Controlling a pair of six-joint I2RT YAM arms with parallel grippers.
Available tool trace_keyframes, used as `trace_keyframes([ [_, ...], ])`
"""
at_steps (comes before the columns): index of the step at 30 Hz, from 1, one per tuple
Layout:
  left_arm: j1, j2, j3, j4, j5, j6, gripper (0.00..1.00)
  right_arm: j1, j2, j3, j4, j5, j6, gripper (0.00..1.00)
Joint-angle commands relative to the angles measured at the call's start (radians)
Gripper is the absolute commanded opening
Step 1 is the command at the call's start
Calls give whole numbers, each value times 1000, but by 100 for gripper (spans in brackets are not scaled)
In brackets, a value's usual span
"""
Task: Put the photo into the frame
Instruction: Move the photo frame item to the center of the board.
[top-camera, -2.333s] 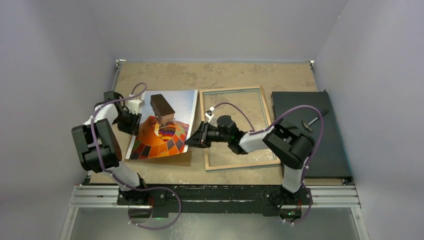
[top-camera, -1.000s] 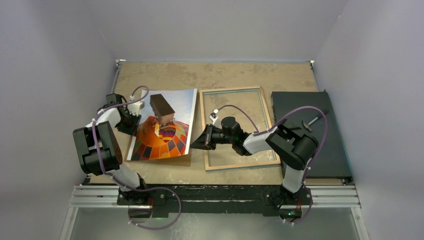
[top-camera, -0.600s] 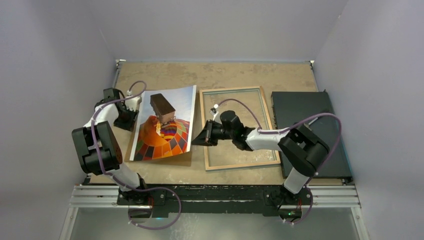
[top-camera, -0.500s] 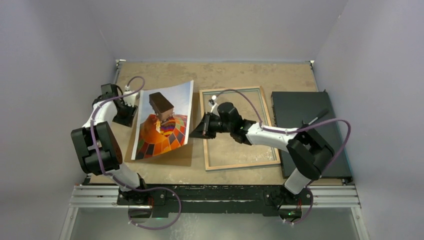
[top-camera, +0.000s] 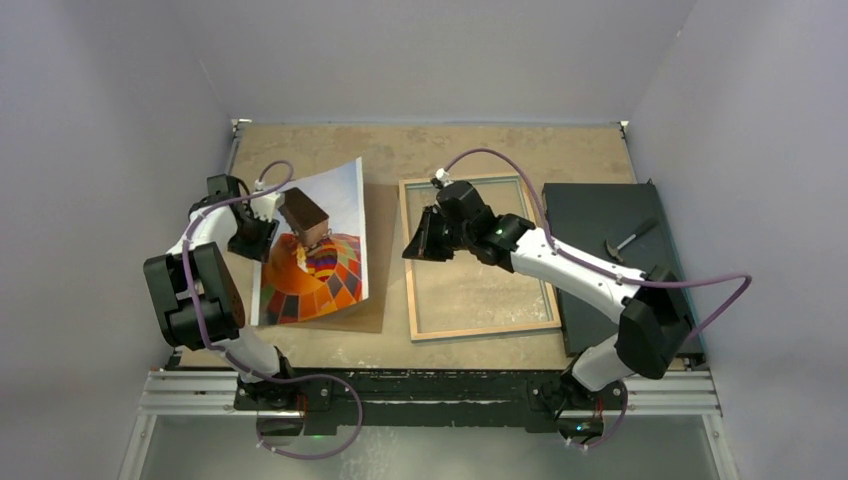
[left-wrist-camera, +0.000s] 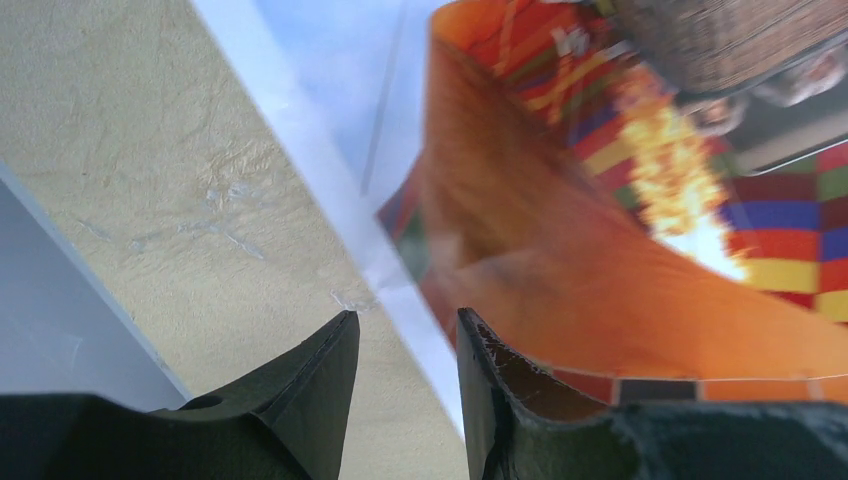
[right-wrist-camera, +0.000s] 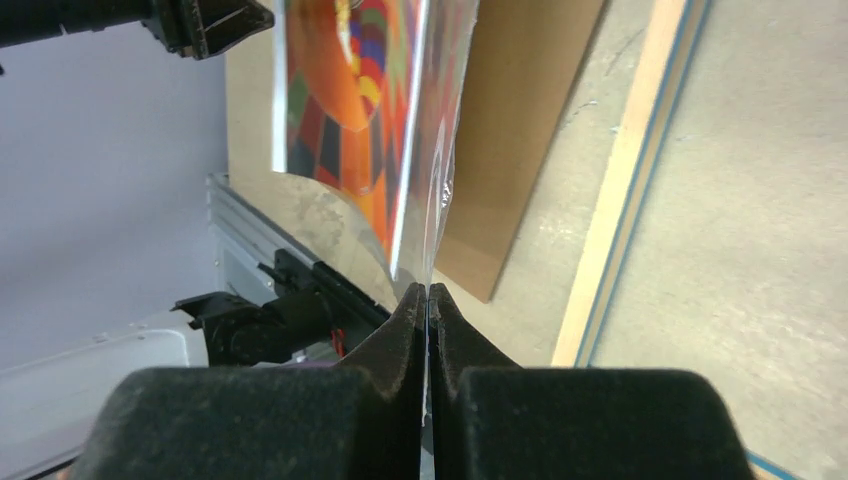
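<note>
Clear film at one edge of photo (top-camera: 320, 270) in right gripper (right-wrist-camera: 427, 289)

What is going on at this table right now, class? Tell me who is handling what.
The right gripper is shut on clear film at the right edge of the photo, holding that side up off the brown board beneath it. The left gripper sits open at the photo's left edge, not clamping it. The frame lies flat on the table to the right of the photo, with nothing in it yet.
</note>
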Motion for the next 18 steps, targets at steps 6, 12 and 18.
trace_keyframes([
  [6, -26, 23, -33, 44, 1, -9, 39, -2, -140, 106, -172, 147, -18, 0],
  [12, -74, 37, -38, 59, -16, -24, 38, -60, -202, 68, -271, 239, 19, 0],
  [18, -210, 20, 56, 11, -37, -74, 39, -184, -264, -55, -322, 311, 20, 0],
])
